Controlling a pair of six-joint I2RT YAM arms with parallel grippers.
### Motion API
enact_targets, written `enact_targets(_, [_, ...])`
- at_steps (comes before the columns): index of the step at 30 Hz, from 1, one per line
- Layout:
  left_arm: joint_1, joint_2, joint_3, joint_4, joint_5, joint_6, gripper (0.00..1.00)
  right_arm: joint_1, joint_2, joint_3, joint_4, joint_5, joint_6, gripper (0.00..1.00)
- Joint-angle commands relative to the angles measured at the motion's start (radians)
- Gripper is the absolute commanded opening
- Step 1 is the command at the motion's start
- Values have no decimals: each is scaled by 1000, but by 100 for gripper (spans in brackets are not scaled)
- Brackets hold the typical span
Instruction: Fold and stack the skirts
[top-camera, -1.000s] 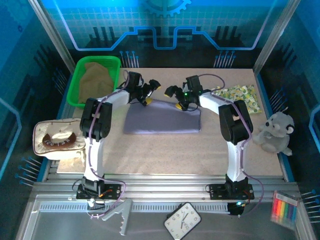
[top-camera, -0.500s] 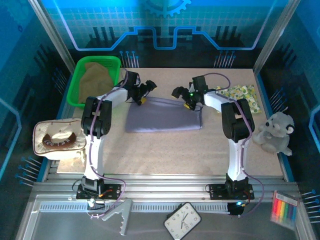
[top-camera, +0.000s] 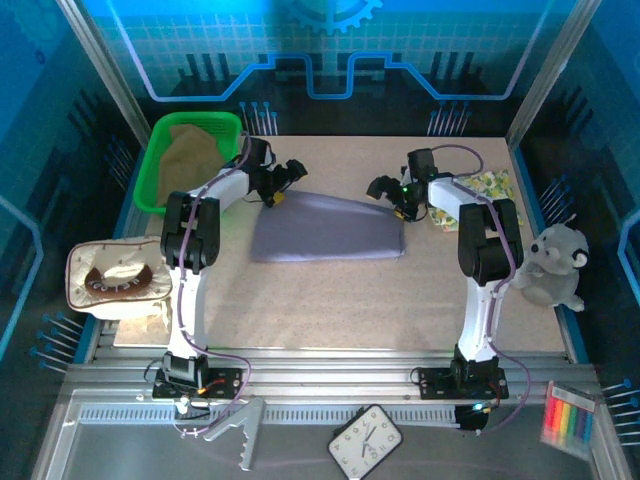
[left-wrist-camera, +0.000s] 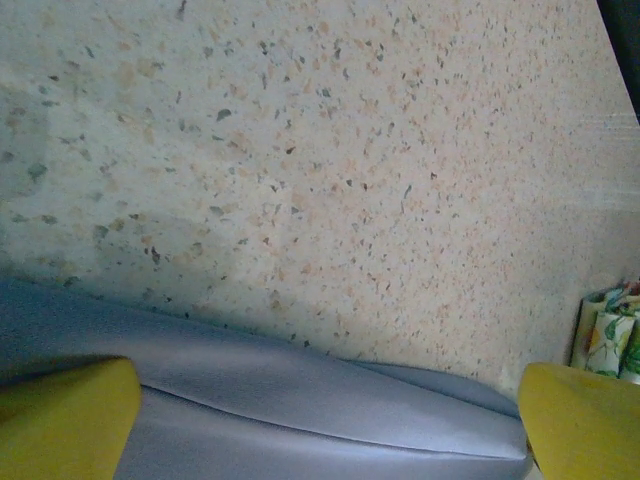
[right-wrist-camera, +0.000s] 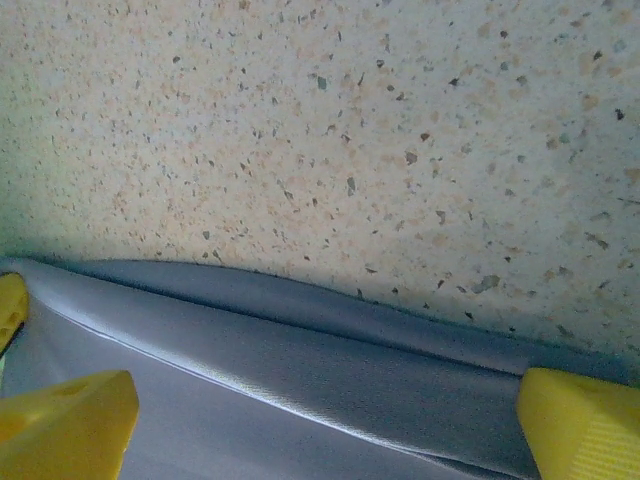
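In the left wrist view the lavender skirt (left-wrist-camera: 330, 420) is cut off by the lower edge, the yellow pads (left-wrist-camera: 60, 420) of the left jaws are cut at the bottom corners, and the floral skirt (left-wrist-camera: 605, 335) is cut by the right edge. In the right wrist view the same skirt and the pads of the right jaws are cut likewise. From above, part of the floral skirt is covered by the right arm (top-camera: 447, 196), and the folds of the olive-tan skirt (top-camera: 190, 155) cannot be told.

No text, label or number can be read — the clock face (top-camera: 365, 437) is too small
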Motion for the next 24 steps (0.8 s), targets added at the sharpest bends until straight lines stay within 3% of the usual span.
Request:
enact_targets(1, [7,-11,13,-62,59,31,99,-6,-36,-2,-101,11,-38,99])
enact_targets(5, [1,-182,-86,-108,28,-35,99,26,-176,-34,-150,29,-33,99])
enact_targets(7, [-17,-296,-227,-34,28,-113,99,57,-242,-74,-165,33,-8,100])
enact_targets(10, [-66,-438,-419,77,48,-250,99,114,-304,-159,-98,-59,74,100])
enact_targets(13, [-118,-525,-600,292,95,-456,99,174,-330,-236,33,-118,209,100])
enact_targets(17, [-164,-566,-788,537,54,-691,99,228,-316,-283,173,-122,303,100])
enact_targets(20, [-161,-553,-875,558,-20,-720,99,241,-289,-314,185,-91,323,100])
enact_targets(24, [-125,-517,-908,493,-70,-660,99,223,-281,-395,182,-47,321,100])
